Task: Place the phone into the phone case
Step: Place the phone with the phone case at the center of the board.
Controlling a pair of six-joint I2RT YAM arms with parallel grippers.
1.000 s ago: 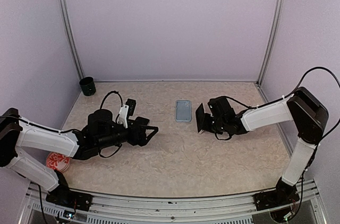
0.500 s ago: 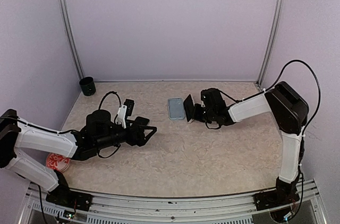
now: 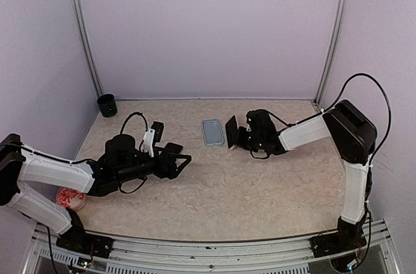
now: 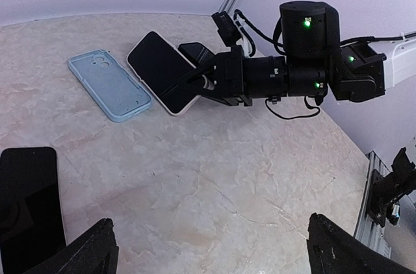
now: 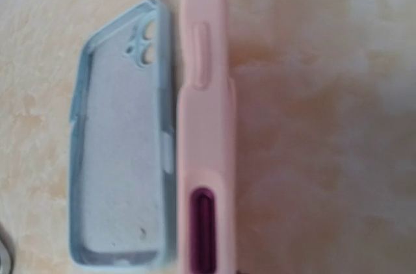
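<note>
**A:** What sits furthest left of the phone case?

**B:** My left claw [image 3: 184, 157], jaws spread wide, well to the case's left and nearer me.

**A:** And the case itself?

**B:** The pale blue phone case [image 3: 212, 132] lies open side up on the bench [image 3: 260, 189].

**A:** What's to its right?

**B:** The phone [image 3: 230, 132], tilted on its long edge just beside the case's right rim. I can't tell whether they touch. My right claw [image 3: 236, 136] is clamped on it from the right.
</note>
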